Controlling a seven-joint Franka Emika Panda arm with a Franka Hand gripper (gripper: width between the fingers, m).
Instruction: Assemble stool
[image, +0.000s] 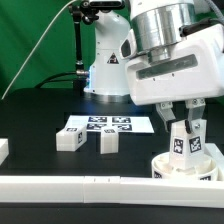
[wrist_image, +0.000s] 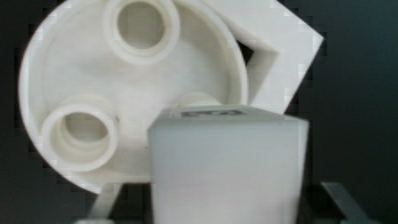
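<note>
**Desk:** What is the claw (image: 184, 128) doing?

**Photographer:** It is clamped on 1 tagged leg (image: 183, 143), held upright directly over the 1 round seat (image: 186, 168). The wrist view shows 2 sockets (wrist_image: 143, 38) (wrist_image: 84, 135) in the seat.

**Desk:** And around it?

**Photographer:** 2 loose legs (image: 68, 139) (image: 108, 141) lie well apart from it, toward the exterior view's left. They sit just in front of the marker board (image: 105, 124) on a black table (image: 35, 128). 1 white rail (image: 90, 186) lies in front, with a green backdrop (image: 25, 30) behind.

Table (image: 35, 125) open at exterior view's left — seat (image: 165, 168), rail (image: 60, 185) bar front.
</note>
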